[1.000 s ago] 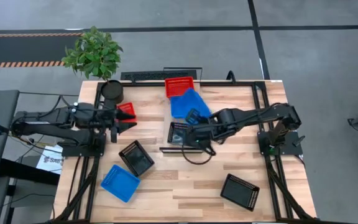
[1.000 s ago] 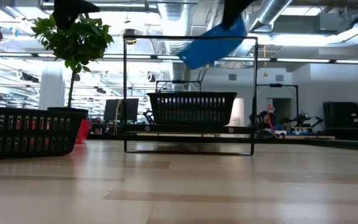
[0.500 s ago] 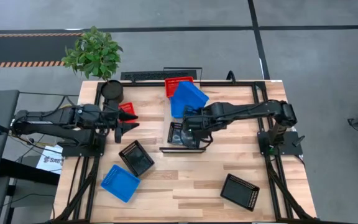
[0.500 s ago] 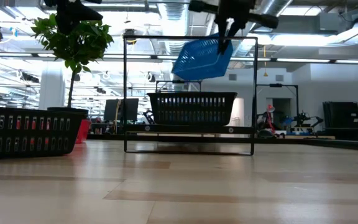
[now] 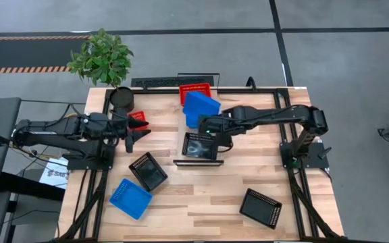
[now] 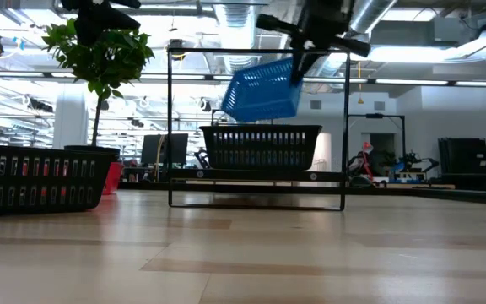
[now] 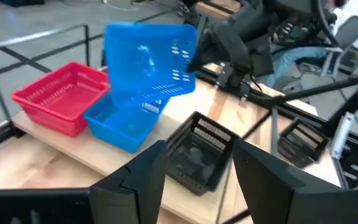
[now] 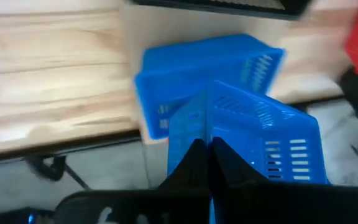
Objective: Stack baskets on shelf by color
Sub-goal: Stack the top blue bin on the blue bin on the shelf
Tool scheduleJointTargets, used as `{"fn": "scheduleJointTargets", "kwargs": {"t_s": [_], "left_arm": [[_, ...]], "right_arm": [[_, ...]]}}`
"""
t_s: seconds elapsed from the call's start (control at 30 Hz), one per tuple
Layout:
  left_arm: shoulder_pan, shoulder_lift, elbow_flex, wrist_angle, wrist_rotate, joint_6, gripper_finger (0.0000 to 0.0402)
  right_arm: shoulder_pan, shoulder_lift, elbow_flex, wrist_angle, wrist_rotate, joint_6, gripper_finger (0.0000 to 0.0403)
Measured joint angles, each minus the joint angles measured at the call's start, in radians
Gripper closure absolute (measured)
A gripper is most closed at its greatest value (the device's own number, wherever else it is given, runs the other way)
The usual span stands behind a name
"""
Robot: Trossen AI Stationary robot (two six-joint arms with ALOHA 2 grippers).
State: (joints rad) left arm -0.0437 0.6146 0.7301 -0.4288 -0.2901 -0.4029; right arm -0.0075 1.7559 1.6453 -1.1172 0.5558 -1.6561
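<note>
My right gripper (image 5: 213, 128) is shut on a blue basket (image 5: 201, 104), which it holds tilted in the air above the shelf (image 5: 178, 156). On the shelf plank stand a black basket (image 5: 200, 145), a second blue basket (image 7: 124, 121) under the held one, and a red basket (image 5: 194, 90) at the far end. My left gripper (image 7: 194, 177) is open at the table's left side, beside another red basket (image 5: 138, 119) that rests on the table. The low view shows the held blue basket (image 6: 262, 89) above the black basket (image 6: 260, 148). My right gripper pinches the blue basket by one side wall near its rim (image 8: 232, 134), the wall between the two shut fingers (image 8: 197, 163). The fingers come at it from the table's right. The basket is lifted clear and tilted, above the blue basket (image 8: 191, 65) on the shelf.
On the near half of the table lie a black basket (image 5: 147, 171), a blue basket (image 5: 130, 198) and another black basket (image 5: 261, 208). A round black pot (image 5: 121, 98) with a green plant (image 5: 101, 55) stands at the far left corner.
My right gripper has carried the blue basket to the left and a little toward the table's far edge, until it hangs over the blue basket on the shelf. The basket has stayed tilted in the hold and has come down slightly.
</note>
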Motion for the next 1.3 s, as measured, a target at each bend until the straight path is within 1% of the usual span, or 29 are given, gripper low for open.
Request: {"fn": "scheduleJointTargets", "kwargs": {"t_s": [0.1, 0.23, 0.3, 0.37, 0.6, 0.8, 1.07, 1.2, 1.3], "left_arm": [[0.0, -0.001, 0.0, -0.002, -0.032, 0.008, 0.0228], [0.0, -0.002, 0.0, -0.005, -0.041, 0.016, 0.0228], [0.0, -0.002, 0.0, -0.007, -0.042, 0.02, 0.0228], [0.0, -0.002, 0.0, -0.006, -0.044, 0.02, 0.0228], [0.0, -0.002, 0.0, -0.007, -0.065, 0.025, 0.0228], [0.0, -0.002, 0.0, -0.008, -0.065, 0.025, 0.0228], [0.0, -0.002, 0.0, -0.008, -0.065, 0.025, 0.0228], [0.0, -0.002, 0.0, -0.008, -0.065, 0.025, 0.0228], [0.0, -0.002, 0.0, -0.009, -0.065, 0.026, 0.0228]], "right_arm": [[-0.016, 0.003, -0.018, -0.038, -0.025, -0.005, 0.0402], [-0.011, 0.002, -0.038, -0.013, -0.025, -0.081, 0.0402], [-0.008, 0.003, -0.038, -0.011, -0.043, -0.098, 0.0402], [-0.014, 0.002, -0.038, -0.008, -0.065, -0.099, 0.0402], [-0.023, 0.003, -0.038, -0.004, -0.087, -0.107, 0.0402], [-0.004, 0.003, -0.038, -0.003, -0.134, -0.107, 0.0401], [-0.002, 0.003, -0.038, -0.005, -0.142, -0.074, 0.0399], [-0.032, 0.003, -0.038, -0.005, -0.139, 0.002, 0.0382], [-0.051, 0.003, -0.038, -0.002, -0.135, 0.006, 0.0361]]}}
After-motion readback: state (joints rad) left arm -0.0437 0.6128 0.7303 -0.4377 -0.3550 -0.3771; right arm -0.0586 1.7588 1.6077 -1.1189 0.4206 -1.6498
